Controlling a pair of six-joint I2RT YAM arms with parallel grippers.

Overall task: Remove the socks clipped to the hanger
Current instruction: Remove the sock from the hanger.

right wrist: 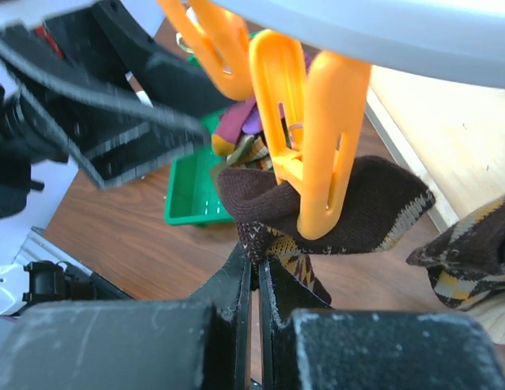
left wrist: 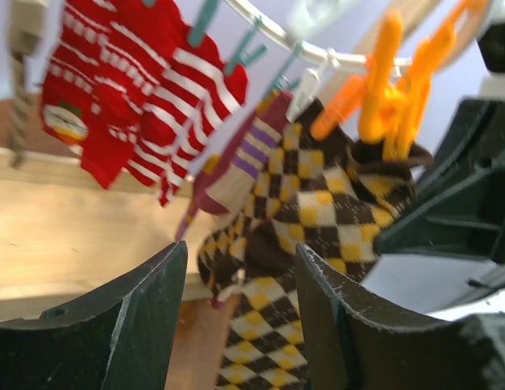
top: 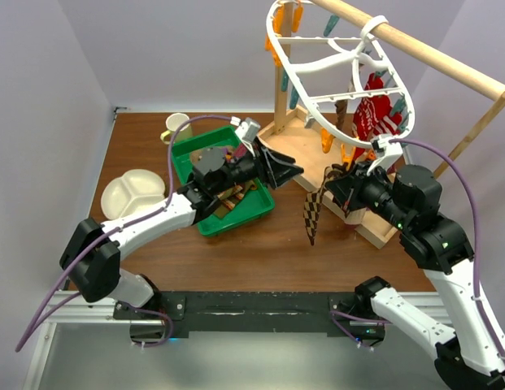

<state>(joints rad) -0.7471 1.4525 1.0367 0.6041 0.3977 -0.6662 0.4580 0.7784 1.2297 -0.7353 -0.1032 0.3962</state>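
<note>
Nearest the arm bases, bare brown table (top: pixel 236 252) runs up to a green tray (top: pixel 205 150) left of centre, where a few dark striped socks seem to lie, though the left arm covers most of them. The left tool (top: pixel 289 176) hovers just past the tray's far right corner with its fingers (left wrist: pixel 114 325) spread about halfway and nothing between them. Through the gap its camera looks at the argyle sock (left wrist: pixel 317 203).

That brown-and-yellow sock (top: pixel 312 215) hangs over the table from an orange clip (right wrist: pixel 321 146) biting its dark cuff. The right tool (right wrist: pixel 254 260) is closed tight directly under the clip, and it appears to pinch the cuff's lower corner – the view is too close to be sure how much fabric it has.

Beyond, a red striped sock (top: pixel 374 118) and a tan sock with purple bands (left wrist: pixel 244 162) are clipped to the white hanger (top: pixel 333 61), which hooks over a wooden rail (top: pixel 431 55). At far left sit a cream divided plate (top: pixel 134 191) and a cup (top: pixel 177 126).
</note>
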